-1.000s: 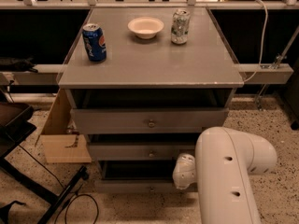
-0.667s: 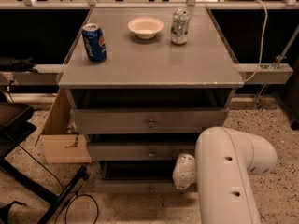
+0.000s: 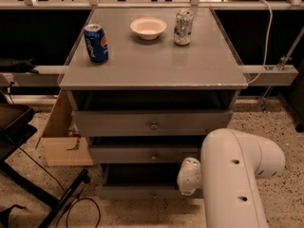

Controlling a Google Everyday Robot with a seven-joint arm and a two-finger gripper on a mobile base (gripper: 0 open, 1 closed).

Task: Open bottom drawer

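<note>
Slim grey wooden bottom drawer (image 3: 137,192) sits lower centre of frame, w/ a dark gap above its front. White robot arm (image 3: 237,175) fills lower right. Its gripper (image 3: 189,178) is at the drawer's right end; grip state can't tell.

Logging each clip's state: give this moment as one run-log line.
bottom drawer: front slightly out, dark gap above | gripper: at drawer's right end, grip state can't tell

Dim, warm overhead light — tabletop (image 3: 156,61) lit, drawer recesses (image 3: 152,99) shadowed; claw visible beside arm (image 3: 235,175).
</note>
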